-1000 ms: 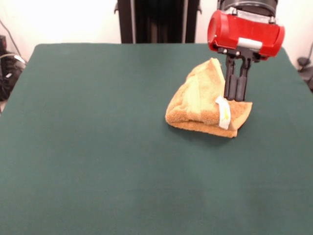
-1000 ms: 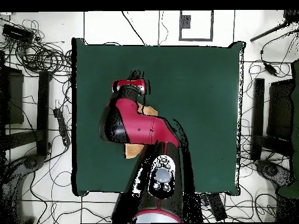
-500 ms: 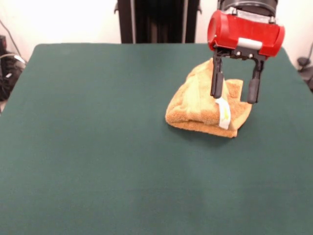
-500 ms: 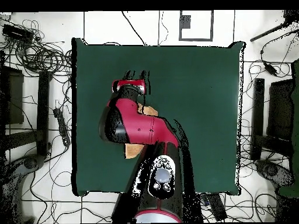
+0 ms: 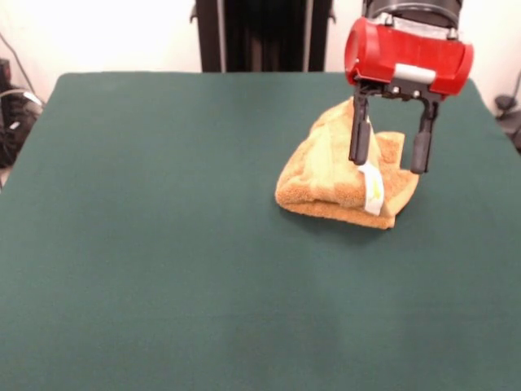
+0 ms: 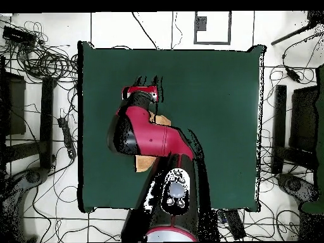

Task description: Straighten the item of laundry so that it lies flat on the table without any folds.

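Observation:
The item of laundry (image 5: 330, 173) is an orange-tan towel lying crumpled and folded over itself on the right part of the green table (image 5: 163, 244), with a white-yellow tag on its near right side. My gripper (image 5: 389, 161) hangs open just above the towel's right half, one finger (image 5: 359, 142) in front of the cloth and the other at its right edge, nothing held. In the overhead view the arm covers most of the towel; only two corners (image 6: 163, 119) show.
The table's right edge (image 5: 496, 130) lies close beyond the towel. Cables and stands (image 6: 38, 63) ring the table on the floor in the overhead view. Green cloth stretches wide to the left and front of the towel.
One second ago the gripper was shut low against the towel's right part. It has opened, and the towel's right flap has not moved.

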